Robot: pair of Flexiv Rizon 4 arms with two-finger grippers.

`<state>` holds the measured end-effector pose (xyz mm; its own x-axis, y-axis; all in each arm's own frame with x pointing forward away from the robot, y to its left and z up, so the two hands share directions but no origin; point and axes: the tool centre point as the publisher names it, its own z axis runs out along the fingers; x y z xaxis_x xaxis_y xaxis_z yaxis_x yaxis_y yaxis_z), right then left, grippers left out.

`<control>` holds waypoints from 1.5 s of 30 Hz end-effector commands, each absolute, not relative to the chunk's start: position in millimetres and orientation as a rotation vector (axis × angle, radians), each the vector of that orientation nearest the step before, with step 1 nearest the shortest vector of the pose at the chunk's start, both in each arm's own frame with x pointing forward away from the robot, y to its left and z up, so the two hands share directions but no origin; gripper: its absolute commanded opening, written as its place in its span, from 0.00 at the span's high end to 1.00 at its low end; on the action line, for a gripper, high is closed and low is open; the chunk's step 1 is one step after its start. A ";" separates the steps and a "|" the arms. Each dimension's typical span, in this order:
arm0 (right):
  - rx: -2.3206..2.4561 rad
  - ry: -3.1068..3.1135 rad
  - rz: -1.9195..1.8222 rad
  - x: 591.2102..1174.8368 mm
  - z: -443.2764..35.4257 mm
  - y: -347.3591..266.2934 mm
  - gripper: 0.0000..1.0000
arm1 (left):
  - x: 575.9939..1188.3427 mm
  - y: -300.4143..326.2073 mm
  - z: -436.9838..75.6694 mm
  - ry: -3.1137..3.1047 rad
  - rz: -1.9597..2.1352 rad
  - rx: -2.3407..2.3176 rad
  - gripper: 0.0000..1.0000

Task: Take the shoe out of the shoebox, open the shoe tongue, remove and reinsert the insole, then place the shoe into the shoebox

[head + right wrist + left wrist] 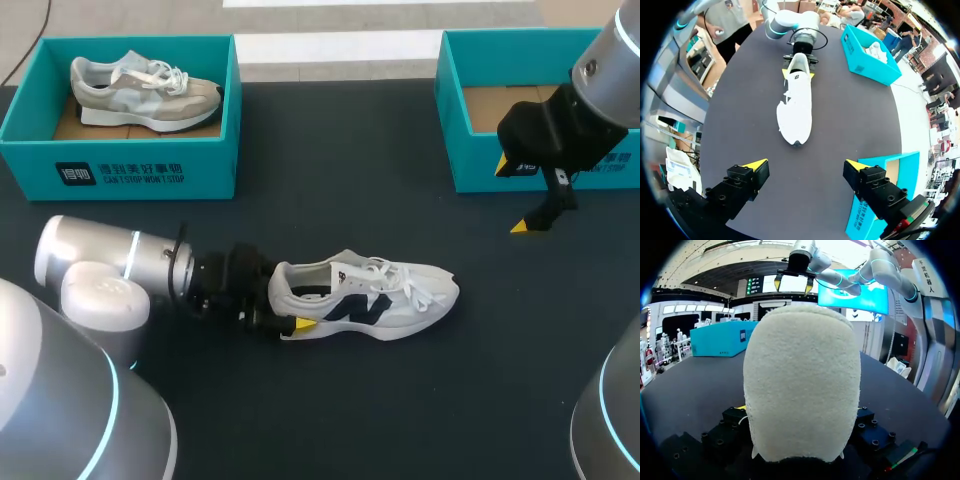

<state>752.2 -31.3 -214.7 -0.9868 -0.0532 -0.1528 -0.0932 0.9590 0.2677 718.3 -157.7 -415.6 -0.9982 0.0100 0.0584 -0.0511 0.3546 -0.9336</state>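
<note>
Shoebox (120, 165) at left holds 1 grey shoe (145, 90); white shoe (370, 300) lies outside.

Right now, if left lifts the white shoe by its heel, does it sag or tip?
Probably light: white shoe looks like a fabric runner. Toe likely droops, since the left gripper holds only the heel. Loose laces may dangle and snag.

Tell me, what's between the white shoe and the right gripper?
Nothing: only bare dark table lies between the white shoe and the right gripper, as the right wrist view shows.
</note>
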 end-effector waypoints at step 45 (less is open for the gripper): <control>1.171 2.777 0.425 718.4 -229.7 62.9 0.00 | 718.1 -156.6 -420.3 -2.543 1.751 0.039 1.00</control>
<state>708.4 53.1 -228.5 -0.7633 0.6459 -0.0138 0.6037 0.7207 0.3407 718.0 -158.0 -415.6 -0.9983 0.0089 0.0572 -0.0504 0.3547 -0.9336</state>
